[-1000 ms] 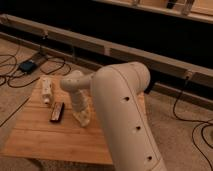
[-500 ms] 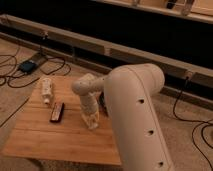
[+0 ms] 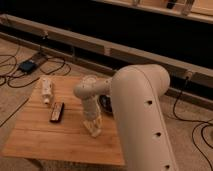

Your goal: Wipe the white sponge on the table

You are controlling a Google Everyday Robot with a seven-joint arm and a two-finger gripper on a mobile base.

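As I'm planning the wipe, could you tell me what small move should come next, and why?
Probably slide the gripper sideways across the table: it is down near the table's middle, shut on the white sponge, which seems to touch the wood.

- cream upper arm bulks large in right foreground, bent at elbow
- forearm reaches left, wrist turned straight down
- claw points down, fingers closed together, tip at the counter near its middle

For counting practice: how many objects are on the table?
4: bottle far left; remote beside it; bowl behind the arm; white sponge in the gripper, centre. Others may be hidden.
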